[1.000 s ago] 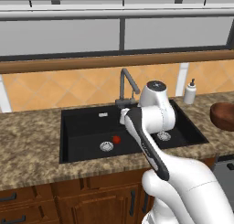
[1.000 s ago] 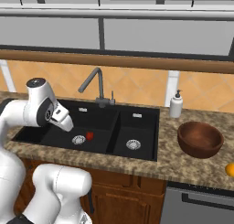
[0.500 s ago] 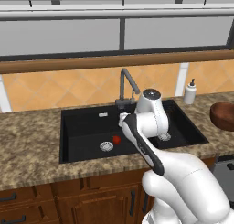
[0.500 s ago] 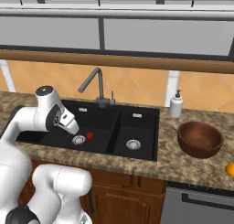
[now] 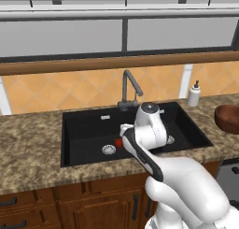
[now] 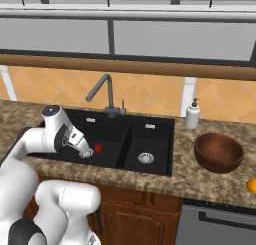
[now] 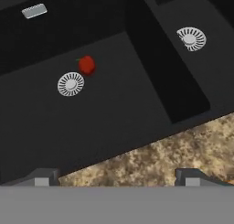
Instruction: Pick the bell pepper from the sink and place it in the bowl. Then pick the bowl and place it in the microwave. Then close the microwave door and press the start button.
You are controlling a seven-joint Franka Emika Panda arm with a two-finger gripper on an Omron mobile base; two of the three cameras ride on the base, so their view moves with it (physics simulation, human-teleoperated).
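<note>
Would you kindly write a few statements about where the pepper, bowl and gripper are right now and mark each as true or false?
1. The bell pepper lies in the large basin of the sink, beside a steel drain. True.
2. The gripper is shut on the pepper. False: its fingertips stand wide apart, well clear of the pepper.
3. The bowl sits on the counter to the right of the sink. True.
4. The pepper is already in the bowl. False: the pepper is in the sink.
5. A soap dispenser stands behind the sink. True.
</note>
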